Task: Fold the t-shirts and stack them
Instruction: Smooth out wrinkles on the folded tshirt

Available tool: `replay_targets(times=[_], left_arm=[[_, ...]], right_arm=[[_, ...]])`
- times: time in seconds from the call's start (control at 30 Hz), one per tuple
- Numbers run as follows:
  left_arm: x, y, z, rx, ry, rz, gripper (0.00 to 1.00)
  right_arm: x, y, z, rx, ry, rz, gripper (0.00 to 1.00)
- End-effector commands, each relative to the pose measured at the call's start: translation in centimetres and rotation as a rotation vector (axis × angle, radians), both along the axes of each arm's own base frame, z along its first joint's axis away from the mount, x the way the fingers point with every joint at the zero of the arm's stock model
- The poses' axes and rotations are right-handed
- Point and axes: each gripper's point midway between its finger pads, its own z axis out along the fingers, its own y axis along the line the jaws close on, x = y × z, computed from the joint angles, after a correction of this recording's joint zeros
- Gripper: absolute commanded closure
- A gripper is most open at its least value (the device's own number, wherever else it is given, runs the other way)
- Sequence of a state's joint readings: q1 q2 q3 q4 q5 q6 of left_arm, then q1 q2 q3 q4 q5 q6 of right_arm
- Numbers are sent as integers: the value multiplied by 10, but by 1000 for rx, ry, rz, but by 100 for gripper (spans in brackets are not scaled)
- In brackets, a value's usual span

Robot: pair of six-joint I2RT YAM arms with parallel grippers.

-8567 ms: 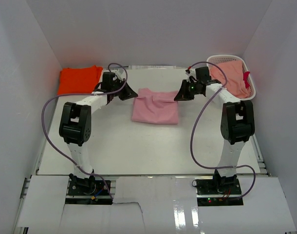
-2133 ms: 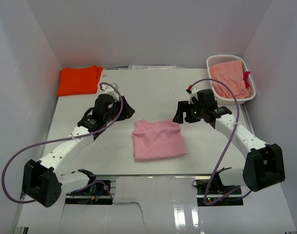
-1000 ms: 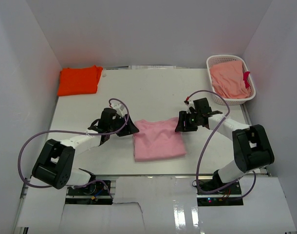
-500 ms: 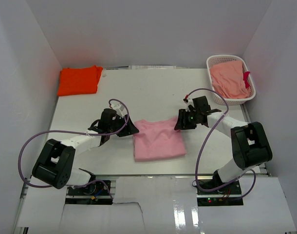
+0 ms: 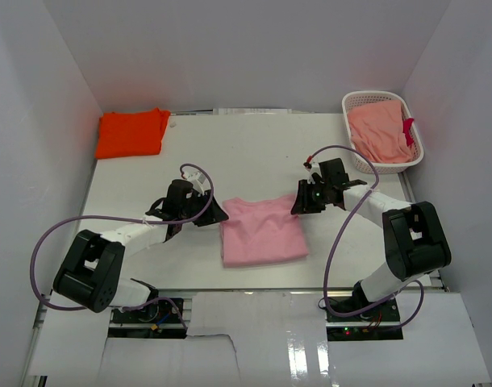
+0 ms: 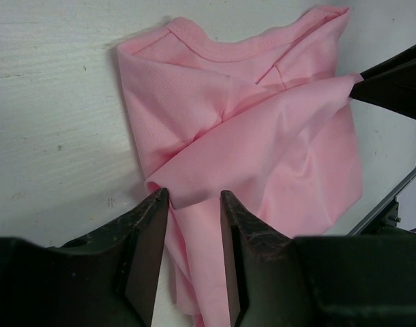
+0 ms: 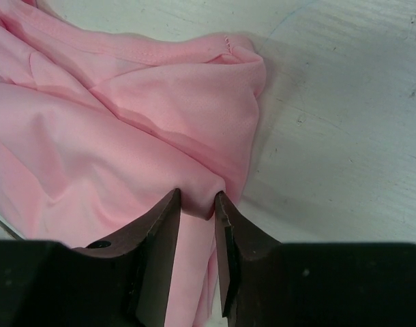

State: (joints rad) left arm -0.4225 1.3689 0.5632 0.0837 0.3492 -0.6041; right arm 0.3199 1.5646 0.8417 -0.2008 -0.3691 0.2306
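Observation:
The pink t-shirt (image 5: 262, 232) lies folded on the white table near the front middle. My left gripper (image 5: 216, 214) is low at its upper left corner. In the left wrist view the jaws (image 6: 192, 197) stand partly apart around a raised fold of the pink t-shirt (image 6: 262, 136), which is not squeezed. My right gripper (image 5: 298, 203) is at the shirt's upper right corner. There its fingers (image 7: 198, 201) are closing on a fold of the pink t-shirt (image 7: 126, 122) between both tips. The orange t-shirt (image 5: 131, 133) lies folded at the back left corner, far from both grippers.
A white lattice basket (image 5: 348, 101) stands at the back right with a peach cloth (image 5: 379, 129) and a small red item (image 5: 408, 129) in it. White walls close in the table on three sides. Purple cables loop beside both arms.
Both grippers have opened and are narrowing again at the pink shirt's upper corners, the right one closing onto a fold. The arms have moved toward the front and the shirt lies nearer the front than it was.

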Motion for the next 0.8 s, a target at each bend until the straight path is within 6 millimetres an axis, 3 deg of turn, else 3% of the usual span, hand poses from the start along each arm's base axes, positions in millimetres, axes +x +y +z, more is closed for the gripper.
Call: replay_targets(times=[0.0, 0.07, 0.3, 0.43, 0.57, 0.73, 0.77], left_arm=[[0, 0, 3, -15, -18, -4, 54], [0, 0, 3, -16, -17, -3, 55], [-2, 0, 2, -17, -13, -6, 62], [-3, 0, 0, -16, -5, -5, 66], [-4, 0, 0, -21, -7, -5, 75], [-5, -1, -2, -28, -1, -11, 100], [-5, -1, -2, -28, -1, -11, 100]], right_arm=[[13, 3, 16, 21, -52, -2, 67], [12, 4, 15, 21, -48, 0, 69], [13, 4, 16, 24, -51, 1, 92], [13, 4, 16, 25, -51, 2, 92], [13, 5, 17, 27, -50, 2, 92], [13, 6, 19, 34, -53, 5, 92], [13, 6, 20, 35, -56, 5, 92]])
